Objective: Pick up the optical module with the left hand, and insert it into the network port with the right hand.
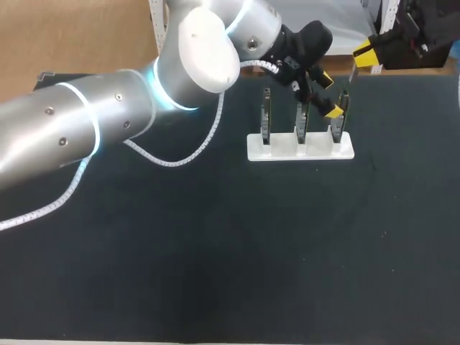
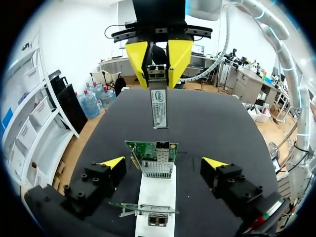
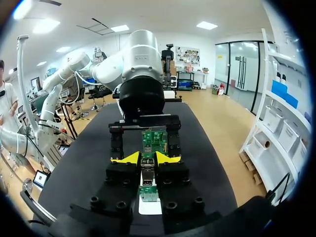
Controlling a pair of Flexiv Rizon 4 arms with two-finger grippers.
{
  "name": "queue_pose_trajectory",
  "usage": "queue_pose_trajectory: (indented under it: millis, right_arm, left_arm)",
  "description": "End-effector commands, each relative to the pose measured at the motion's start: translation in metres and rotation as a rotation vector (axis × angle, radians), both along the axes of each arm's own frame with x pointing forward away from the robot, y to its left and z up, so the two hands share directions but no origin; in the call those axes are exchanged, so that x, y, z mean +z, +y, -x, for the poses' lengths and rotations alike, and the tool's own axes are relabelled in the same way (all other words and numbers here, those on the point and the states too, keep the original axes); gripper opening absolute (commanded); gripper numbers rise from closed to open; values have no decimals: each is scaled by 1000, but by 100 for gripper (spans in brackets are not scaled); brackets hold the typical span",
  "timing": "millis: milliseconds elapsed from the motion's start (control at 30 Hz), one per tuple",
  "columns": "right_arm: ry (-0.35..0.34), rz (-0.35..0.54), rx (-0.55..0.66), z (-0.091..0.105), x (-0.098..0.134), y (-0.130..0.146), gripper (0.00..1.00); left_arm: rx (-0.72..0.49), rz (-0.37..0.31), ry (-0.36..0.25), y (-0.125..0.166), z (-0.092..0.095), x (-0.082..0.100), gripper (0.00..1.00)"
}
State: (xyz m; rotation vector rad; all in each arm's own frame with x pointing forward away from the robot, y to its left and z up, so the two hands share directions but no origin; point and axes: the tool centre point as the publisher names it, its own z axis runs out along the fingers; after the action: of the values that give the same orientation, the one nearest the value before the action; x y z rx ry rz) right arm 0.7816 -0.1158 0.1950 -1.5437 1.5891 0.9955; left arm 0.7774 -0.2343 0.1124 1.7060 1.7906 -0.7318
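Three network cards (image 1: 302, 118), one stand (image 1: 300, 149), one optical module (image 2: 158, 106)

Wide open on the near side of the white stand (image 1: 300, 147): bare counter (image 1: 237, 251) all the way to the front edge. Left of the stand, barred overhead by the left arm (image 1: 86, 122), with its white cable (image 1: 180, 159) sagging low just beside the stand's left end. On the stand, three upright cards (image 1: 302, 118) with only narrow slots between. Crowded around the right-end card: left gripper (image 1: 330, 95) spread astride it, a finger on each side, apart from it. Past the stand's right end, higher up, right gripper (image 1: 365, 56) clamped on the optical module (image 2: 159, 106), hanging below its tips.
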Motion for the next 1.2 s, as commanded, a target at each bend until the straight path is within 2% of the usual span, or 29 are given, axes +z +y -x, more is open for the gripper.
queue_pose_trajectory:
  millis: [33,433,500,1200]
  right_arm:
    - [-2,0,0,0,0,1,0]
    - [-2,4,16,1,-1,2,0]
    - [-11,36,32,1,-1,4,0]
    - [6,42,49,3,-10,5,0]
  left_arm:
    - [3,-18,10,-2,-2,2,100]
    - [3,-18,10,-2,-2,2,100]
    - [3,-18,10,-2,-2,2,100]
    - [3,-18,10,-2,-2,2,100]
